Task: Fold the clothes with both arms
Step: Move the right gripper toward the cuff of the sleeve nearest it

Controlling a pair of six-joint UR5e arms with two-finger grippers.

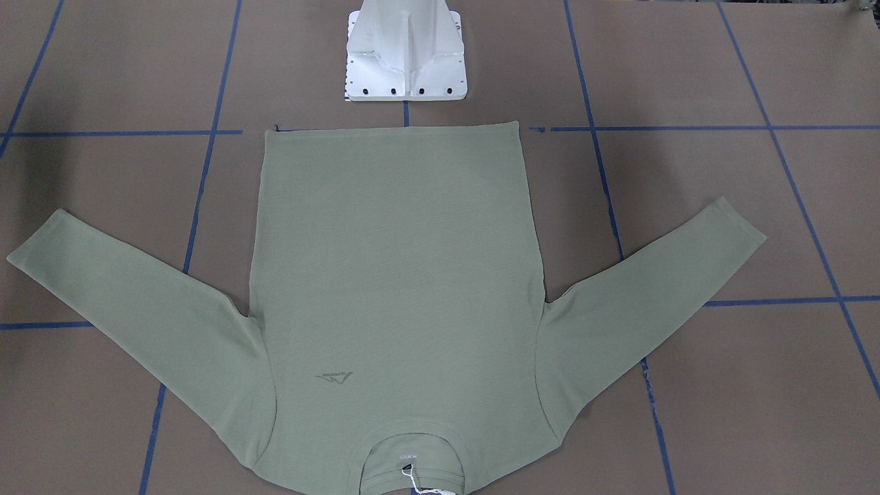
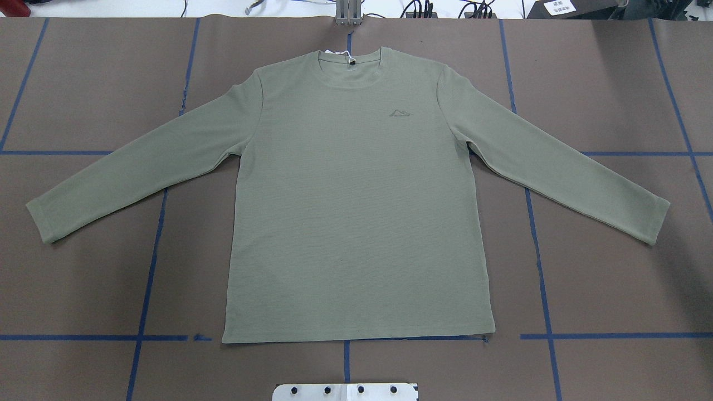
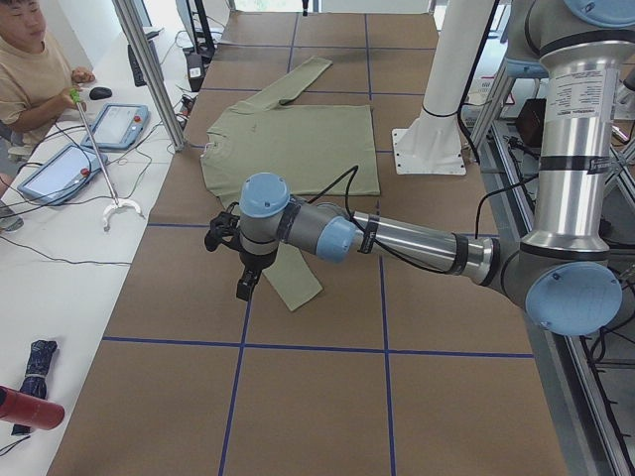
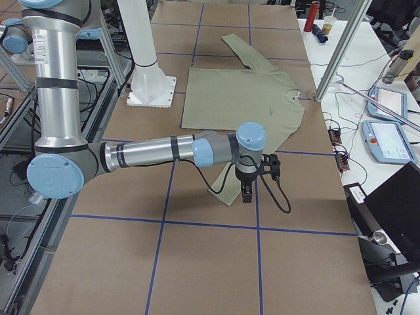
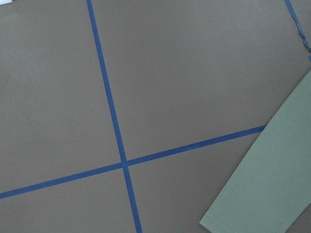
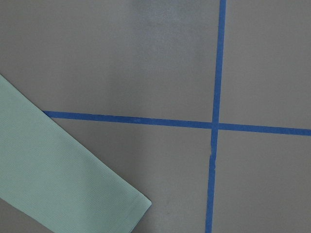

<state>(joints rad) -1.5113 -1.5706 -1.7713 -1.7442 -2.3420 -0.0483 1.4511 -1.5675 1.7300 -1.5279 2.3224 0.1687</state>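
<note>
Shirt [image 2: 356, 223] flat on blue-taped table [image 2: 613, 278], white pedestal [image 1: 405, 62] near hem (both jaws' state indiscernible)

No lettering on the shirt [image 2: 356, 211] or elsewhere reads clearly.

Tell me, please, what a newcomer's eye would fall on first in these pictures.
The sage-green shirt lies flat, front up, in the middle of the brown table, both sleeves spread wide, collar away from the robot. In the side views the left arm and the right arm each stretch out low over the table near a cuff. Blue tape lines grid the table.
</note>
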